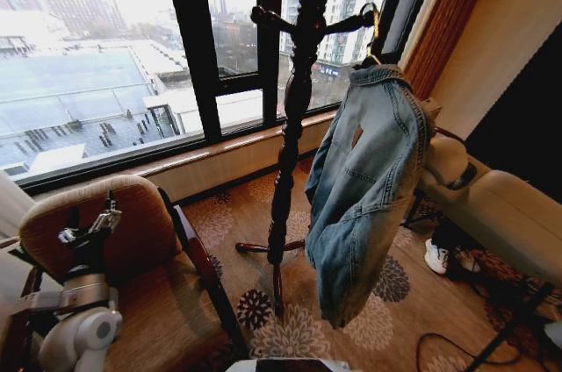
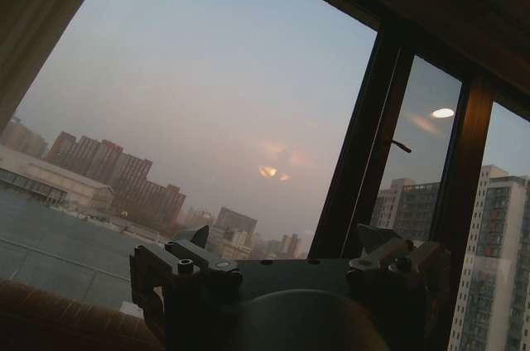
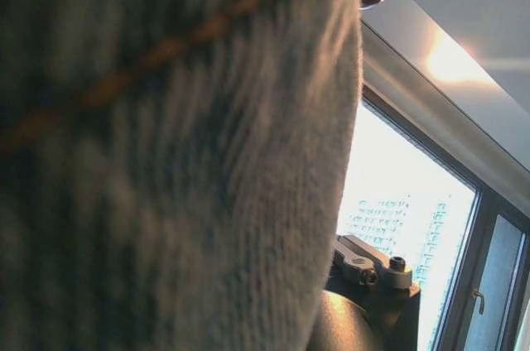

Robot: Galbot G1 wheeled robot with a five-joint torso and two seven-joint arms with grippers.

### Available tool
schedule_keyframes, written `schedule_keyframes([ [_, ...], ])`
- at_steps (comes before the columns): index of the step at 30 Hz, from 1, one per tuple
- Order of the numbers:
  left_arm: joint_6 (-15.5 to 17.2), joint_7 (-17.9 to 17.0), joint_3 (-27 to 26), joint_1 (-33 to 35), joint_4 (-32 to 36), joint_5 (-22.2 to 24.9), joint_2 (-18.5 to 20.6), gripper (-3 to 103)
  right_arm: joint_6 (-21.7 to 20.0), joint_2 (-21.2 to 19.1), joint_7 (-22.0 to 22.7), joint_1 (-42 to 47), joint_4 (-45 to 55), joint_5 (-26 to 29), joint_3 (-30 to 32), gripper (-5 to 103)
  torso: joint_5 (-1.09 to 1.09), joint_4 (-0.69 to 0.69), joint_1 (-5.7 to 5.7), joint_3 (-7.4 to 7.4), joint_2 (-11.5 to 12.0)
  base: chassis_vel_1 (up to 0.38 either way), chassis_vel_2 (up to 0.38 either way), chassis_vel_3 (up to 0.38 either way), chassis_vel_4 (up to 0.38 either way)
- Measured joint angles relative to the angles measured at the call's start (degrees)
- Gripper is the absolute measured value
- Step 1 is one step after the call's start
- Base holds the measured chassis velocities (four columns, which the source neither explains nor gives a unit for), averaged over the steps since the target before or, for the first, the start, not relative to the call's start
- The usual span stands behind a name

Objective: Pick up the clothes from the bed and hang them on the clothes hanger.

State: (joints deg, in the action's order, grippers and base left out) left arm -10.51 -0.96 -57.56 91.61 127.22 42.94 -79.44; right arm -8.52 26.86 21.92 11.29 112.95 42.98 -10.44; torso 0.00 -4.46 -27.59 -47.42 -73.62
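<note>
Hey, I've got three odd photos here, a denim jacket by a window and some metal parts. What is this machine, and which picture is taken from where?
This is a wheeled robot with two arms, each ending in a gripper. The wide picture comes from a camera on its head, looking down and forward. There a light blue denim jacket hangs on a thin hanger hooked over an arm of a dark wooden coat stand before the window. The left gripper sits low beside a brown armchair, holding nothing.

The other two pictures come from cameras on the wrists. The left wrist view looks past the left gripper, its jaws apart, at the window and the city. The right wrist view is pressed close to the jacket's fabric, with part of the right gripper beside it; whether it grips the cloth cannot be told.
</note>
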Motion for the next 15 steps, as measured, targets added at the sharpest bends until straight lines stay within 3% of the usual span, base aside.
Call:
schedule_keyframes([
  [15,0.03,0.00,-0.02,0.38,1.15,-0.32,-0.27,100,0.19,-2.59,0.19,3.08,0.55,-0.26,2.61,15,0.02,-0.01,-0.02,0.00,0.00,0.000,0.000,0.000,0.000],
])
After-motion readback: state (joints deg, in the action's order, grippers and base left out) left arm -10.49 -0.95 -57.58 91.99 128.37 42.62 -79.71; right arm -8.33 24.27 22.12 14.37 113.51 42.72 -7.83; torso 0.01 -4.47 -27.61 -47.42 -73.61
